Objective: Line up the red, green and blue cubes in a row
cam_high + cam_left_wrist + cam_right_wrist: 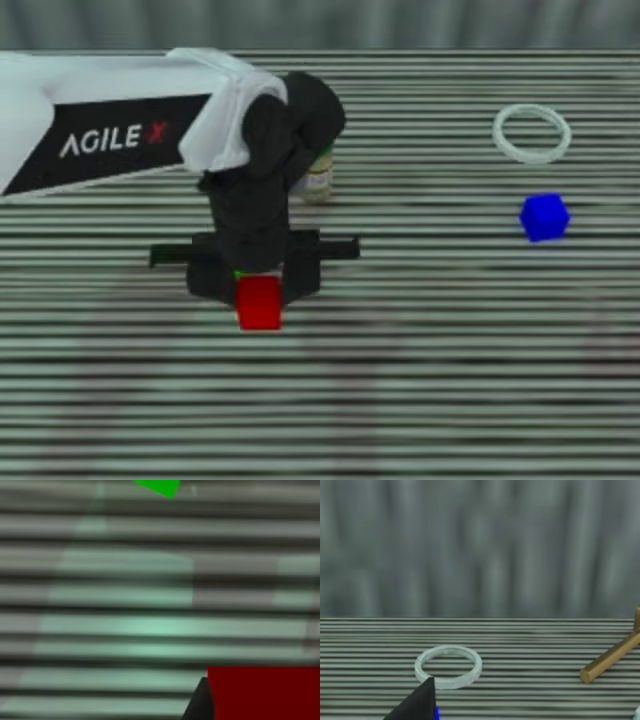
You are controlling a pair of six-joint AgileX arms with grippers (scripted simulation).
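The left gripper (258,290) sits at the table's centre over the red cube (259,303), seemingly grasping it; the blue cube (545,217) lies at three o'clock.

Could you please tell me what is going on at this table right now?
The left arm reaches over the middle of the striped table, its pincer above the red cube, with a sliver of the green cube just behind. The blue cube sits apart on the right, near a white ring. A jar stands behind the arm. The cubes are not yet in a row.
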